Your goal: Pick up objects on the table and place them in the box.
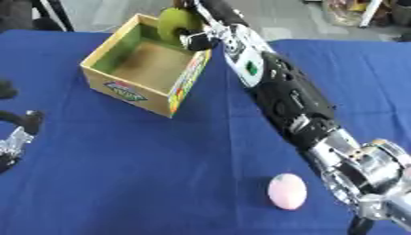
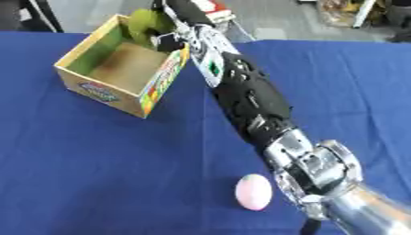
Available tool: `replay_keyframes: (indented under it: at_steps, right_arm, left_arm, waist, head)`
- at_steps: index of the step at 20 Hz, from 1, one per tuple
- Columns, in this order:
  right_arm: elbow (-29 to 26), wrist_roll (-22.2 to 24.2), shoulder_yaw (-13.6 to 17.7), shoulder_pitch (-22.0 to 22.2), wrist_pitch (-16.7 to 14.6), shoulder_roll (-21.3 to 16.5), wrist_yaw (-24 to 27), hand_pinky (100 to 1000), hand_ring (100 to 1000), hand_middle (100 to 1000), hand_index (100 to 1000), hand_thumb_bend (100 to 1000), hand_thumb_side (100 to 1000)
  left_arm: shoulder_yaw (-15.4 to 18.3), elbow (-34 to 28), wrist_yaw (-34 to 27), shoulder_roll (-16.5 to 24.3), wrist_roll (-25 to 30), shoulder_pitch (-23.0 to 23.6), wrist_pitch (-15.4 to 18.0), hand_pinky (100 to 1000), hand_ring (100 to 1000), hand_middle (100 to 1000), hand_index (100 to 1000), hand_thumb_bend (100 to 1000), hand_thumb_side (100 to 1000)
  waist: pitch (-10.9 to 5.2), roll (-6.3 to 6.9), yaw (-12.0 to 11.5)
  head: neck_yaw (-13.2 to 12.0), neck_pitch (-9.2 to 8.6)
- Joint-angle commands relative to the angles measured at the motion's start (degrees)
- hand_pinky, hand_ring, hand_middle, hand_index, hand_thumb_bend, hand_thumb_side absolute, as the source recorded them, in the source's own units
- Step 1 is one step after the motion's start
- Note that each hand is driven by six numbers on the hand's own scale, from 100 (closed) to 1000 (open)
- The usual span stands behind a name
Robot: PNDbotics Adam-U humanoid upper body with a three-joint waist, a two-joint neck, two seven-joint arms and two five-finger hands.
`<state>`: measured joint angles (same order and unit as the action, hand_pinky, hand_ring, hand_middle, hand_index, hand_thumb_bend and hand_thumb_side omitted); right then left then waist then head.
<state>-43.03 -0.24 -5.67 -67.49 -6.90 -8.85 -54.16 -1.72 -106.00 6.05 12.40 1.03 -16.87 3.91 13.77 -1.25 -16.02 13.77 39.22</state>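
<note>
My right arm reaches from the lower right across the blue table to the far side of the open cardboard box (image 1: 108, 81). At its end my right hand (image 1: 198, 36) is curled round a round green object (image 1: 175, 24), held over the box's far right corner. The box's brown floor shows nothing inside it. A pink egg-shaped object (image 1: 286, 191) lies on the cloth near the front, just left of my right forearm. My left hand (image 1: 18, 133) shows at the left edge in the left eye view, low over the table with curled fingers and nothing in them.
A blue cloth (image 1: 144, 170) covers the whole table. Beyond its far edge lie a grey floor and some clutter at the upper right (image 2: 353, 11). Open cloth stretches between the box and the pink object.
</note>
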Motion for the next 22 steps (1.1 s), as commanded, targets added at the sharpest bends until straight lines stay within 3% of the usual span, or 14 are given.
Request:
replay_keyframes:
  at_steps: [1, 3, 4, 7, 10, 15, 22]
  right_arm:
    - [0.7, 2.0, 0.4, -0.9, 0.5, 1.5, -3.0, 756, 756, 663, 828, 160, 232]
    - [0.8, 3.0, 0.5, -0.8, 1.1, 2.1, -3.9, 756, 756, 663, 828, 160, 232]
    - [0.6, 3.2, 0.3, -0.6, 1.9, 2.2, -4.6, 770, 795, 772, 950, 416, 364]
    - [-1.5, 1.6, 0.0, -0.6, 4.6, 2.5, -5.9, 758, 793, 786, 954, 504, 392]
    - [-3.4, 1.0, -0.9, -0.9, 5.3, 2.1, -5.8, 761, 795, 794, 953, 532, 411]
    - [-5.9, 5.2, -2.4, -1.2, 3.9, 0.5, -3.9, 776, 808, 801, 950, 491, 379]
    - [-11.9, 17.0, -6.8, 1.9, 0.1, -7.3, 6.0, 790, 816, 811, 946, 450, 355]
  left_arm:
    - [-0.2, -1.0, -0.4, 0.2, 0.3, -0.9, 0.0, 502, 741, 691, 823, 528, 267]
    - [-0.2, -1.0, -0.4, 0.2, 0.4, -0.9, 0.0, 502, 741, 691, 823, 528, 267]
    - [-0.2, -1.0, -0.4, 0.2, 0.4, -0.9, 0.0, 502, 740, 691, 823, 527, 267]
    - [-0.2, -0.9, -0.4, 0.2, 0.3, -0.9, 0.0, 502, 741, 691, 823, 528, 268]
    - [-0.1, -0.9, -0.4, 0.2, 0.3, -0.8, 0.0, 502, 741, 691, 823, 528, 267]
    - [0.1, -0.8, -0.2, 0.4, 0.0, -0.5, 0.0, 502, 741, 692, 823, 527, 268]
    - [1.3, -0.6, 0.5, 1.3, -1.1, 0.8, -0.2, 502, 742, 692, 824, 528, 269]
  waist:
    - [-0.85, 0.37, -0.1]
    - [-0.84, 0.42, -0.1]
    - [-0.85, 0.48, 0.0]
    - [-0.89, 0.63, 0.4]
    - [-0.96, 0.69, 0.9]
    - [-1.11, 0.74, 2.0]
    - [-1.76, 0.98, 6.7]
  head:
    - [0.4, -0.7]
    - [0.3, -0.75]
    - [0.4, -0.75]
    - [0.2, -0.77]
    - [0.0, -0.79]
    - [-0.7, -0.68]
    - [-3.4, -0.34]
